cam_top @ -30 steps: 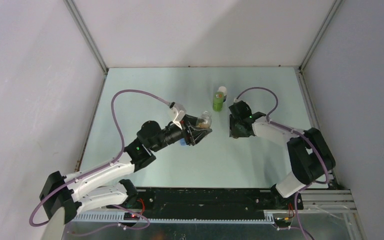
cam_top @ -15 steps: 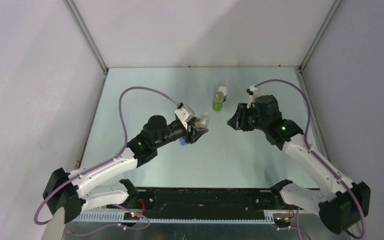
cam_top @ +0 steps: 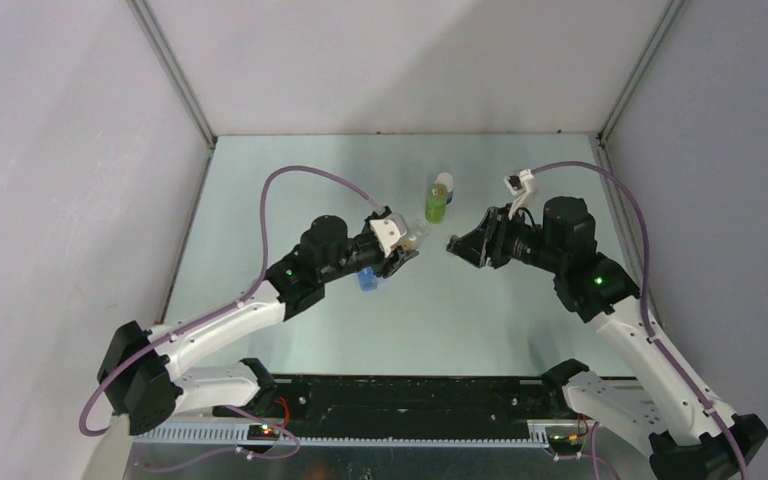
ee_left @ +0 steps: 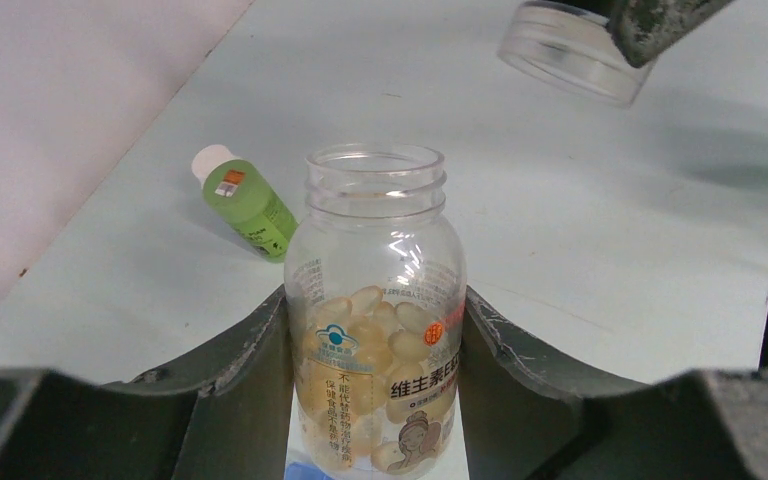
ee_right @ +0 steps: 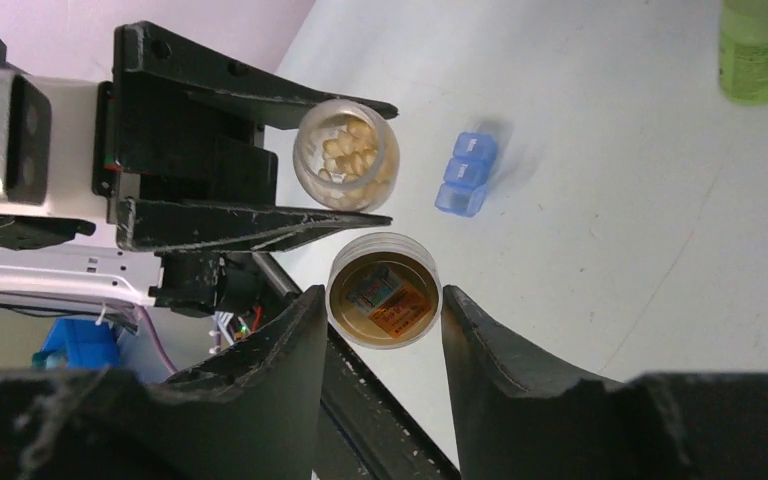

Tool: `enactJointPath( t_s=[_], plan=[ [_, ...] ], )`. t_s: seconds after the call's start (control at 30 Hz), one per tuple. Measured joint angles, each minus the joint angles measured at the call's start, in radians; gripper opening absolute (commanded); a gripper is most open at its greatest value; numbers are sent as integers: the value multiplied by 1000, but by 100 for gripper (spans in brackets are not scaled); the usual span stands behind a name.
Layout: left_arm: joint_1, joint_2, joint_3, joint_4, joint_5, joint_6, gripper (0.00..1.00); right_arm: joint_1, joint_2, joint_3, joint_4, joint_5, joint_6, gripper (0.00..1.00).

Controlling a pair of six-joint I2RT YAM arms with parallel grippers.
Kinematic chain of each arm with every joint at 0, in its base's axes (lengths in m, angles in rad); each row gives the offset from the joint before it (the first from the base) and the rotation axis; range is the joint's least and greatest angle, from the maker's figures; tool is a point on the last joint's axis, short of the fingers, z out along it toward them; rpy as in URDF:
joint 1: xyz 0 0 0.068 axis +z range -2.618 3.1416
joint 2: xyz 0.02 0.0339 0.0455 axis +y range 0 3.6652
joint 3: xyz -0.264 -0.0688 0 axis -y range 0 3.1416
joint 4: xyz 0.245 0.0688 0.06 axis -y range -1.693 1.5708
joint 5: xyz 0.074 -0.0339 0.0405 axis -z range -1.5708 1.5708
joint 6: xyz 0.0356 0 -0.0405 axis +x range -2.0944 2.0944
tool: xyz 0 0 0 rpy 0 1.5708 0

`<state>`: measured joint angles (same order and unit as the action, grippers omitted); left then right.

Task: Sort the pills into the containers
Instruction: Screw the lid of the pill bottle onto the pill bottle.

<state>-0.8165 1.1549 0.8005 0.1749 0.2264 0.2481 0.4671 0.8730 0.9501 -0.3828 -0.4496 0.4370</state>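
My left gripper [cam_top: 403,250] is shut on a clear pill bottle [ee_left: 378,300], uncapped and about half full of pale yellow pills. The bottle's mouth points toward my right gripper [cam_top: 457,245]. That gripper is shut on the bottle's clear cap [ee_right: 384,290], its outer top with a printed label facing the right wrist camera. The cap hangs in the air a short way from the bottle's mouth [ee_right: 346,154], not touching it. A small blue pill box [cam_top: 367,279] of three joined compartments lies on the table under the left gripper.
A green bottle [cam_top: 437,203] and a separate white-capped one stand on the table behind the two grippers. The table is walled at the left, back and right. The left arm's purple cable arches over the table's left half.
The right arm has lifted and swung round with the cap, so its gripper now faces the left gripper. The left arm has lowered the bottle a little.
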Motion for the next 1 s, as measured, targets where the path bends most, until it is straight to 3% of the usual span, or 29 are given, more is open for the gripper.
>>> enactJointPath(
  t_s=[0.43,1.0],
  plan=[
    [0,24,24,-121,142,137,0,0,121,114,-60,-45,7,47],
    [-6,50,61,-191,196,163,0,95,233,190,-175,-26,-57,47]
  ],
)
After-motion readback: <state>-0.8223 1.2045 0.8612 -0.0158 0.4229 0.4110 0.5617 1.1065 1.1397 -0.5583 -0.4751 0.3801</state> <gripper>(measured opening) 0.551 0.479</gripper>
